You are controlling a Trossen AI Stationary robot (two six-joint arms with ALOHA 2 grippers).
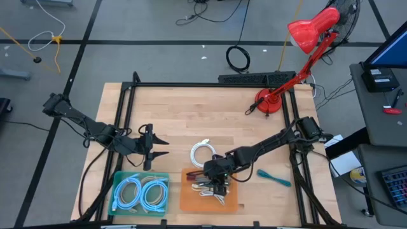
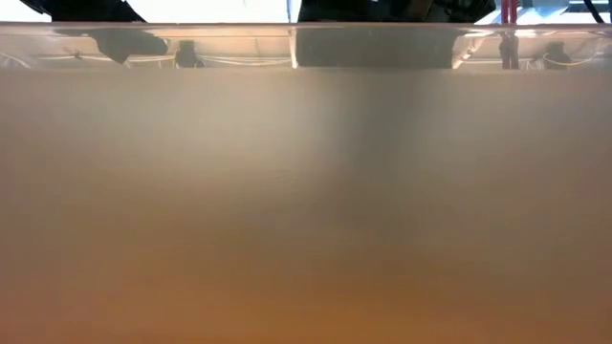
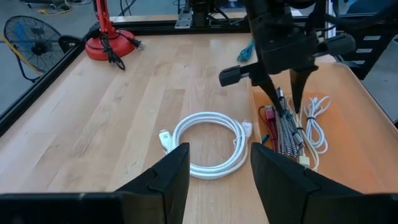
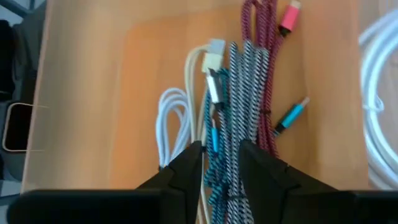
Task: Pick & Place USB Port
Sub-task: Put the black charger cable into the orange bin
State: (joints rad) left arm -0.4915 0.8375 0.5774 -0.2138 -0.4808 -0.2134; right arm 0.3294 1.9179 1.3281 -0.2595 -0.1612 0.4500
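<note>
- We looked down on a pale wooden table (image 1: 191, 114) framed by black metal rails.
- The right gripper (image 1: 219, 181) hung over a flat orange plastic tray (image 1: 191, 200) at the table's near edge.
- On that tray lay a loose bundle of USB cables (image 4: 239, 93): braided ones in red-and-white and blue-and-white weave, and smooth white ones.
- Small metal plugs showed at the cable ends, one with a pink shell (image 4: 288, 17) and one with a blue shell (image 4: 290, 116).
- The right gripper's two dark fingers (image 4: 186, 168) were parted, straddling the blue-and-white braided strands; we could not tell whether they touched them.
- A smooth white cable wound into a round coil (image 1: 202, 152) rested on the bare wood just beside the tray.
- The left gripper (image 1: 158, 147) hovered over the table, away from the tray, its fingers spread with nothing between them.
- A teal plastic bin (image 1: 140, 193) near the left arm held two pale blue cable coils.
- A glossy red desk lamp (image 1: 299, 44) stood at the far right corner.
- A small bundled teal cable (image 1: 273, 178) lay on the wood right of the tray.
</note>
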